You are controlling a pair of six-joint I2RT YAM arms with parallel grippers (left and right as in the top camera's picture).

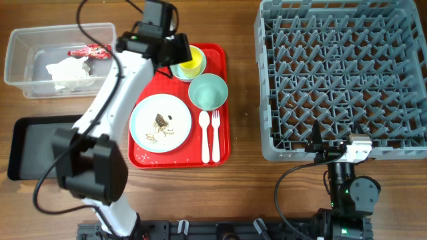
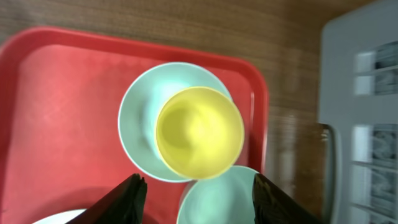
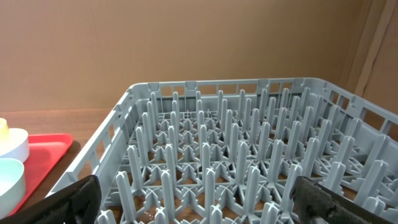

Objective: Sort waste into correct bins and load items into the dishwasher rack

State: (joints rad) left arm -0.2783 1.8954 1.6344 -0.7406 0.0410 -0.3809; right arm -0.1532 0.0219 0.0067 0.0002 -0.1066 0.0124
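Observation:
My left gripper is open and empty, hovering over the yellow cup, which sits in the pale-blue bowl. The mint-green bowl lies between the jaws below. From overhead the plate carries brown scraps and white crumbs. A white spoon and fork lie next to it. The napkin and red wrapper lie in the clear tub. The black tray is empty. My right gripper is open at the front edge of the empty grey rack.
The dishes all rest on a flat red serving tray in the middle of the wooden table. The rack fills the right side. The left arm stretches from the front edge over the black tray and the red tray's left side.

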